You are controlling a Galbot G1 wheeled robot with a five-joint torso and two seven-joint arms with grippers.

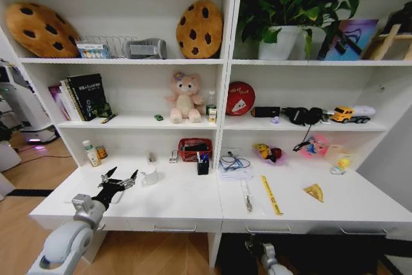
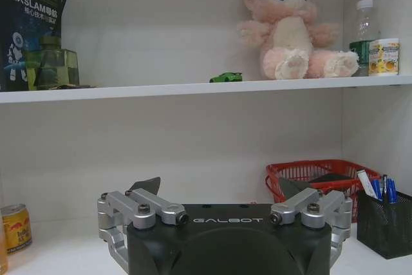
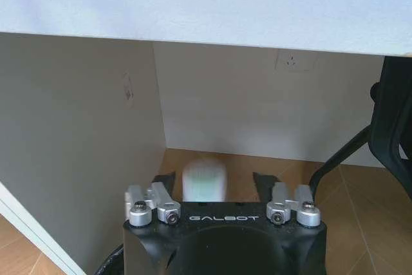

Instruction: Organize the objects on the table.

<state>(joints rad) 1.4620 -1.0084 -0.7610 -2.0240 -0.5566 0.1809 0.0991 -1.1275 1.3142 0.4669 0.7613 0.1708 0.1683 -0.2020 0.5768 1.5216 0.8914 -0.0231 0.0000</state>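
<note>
Hovering L pincer (image 1: 121,177), open, by mug (image 1: 149,174) | casing reads GALBOT

The left arm (image 1: 67,239) is a rounded pale grey shell with a silver wrist block, ending at one o'clock in a black left gripper (image 1: 120,175) with thin dark fingers (image 1: 109,172). Up close, each gripper body is matte black, lettered GALBOT in white, flanked by silver linkage brackets (image 2: 138,209) with round bolts. The right gripper (image 3: 215,181) carries matching black fingers (image 3: 166,180).
</note>
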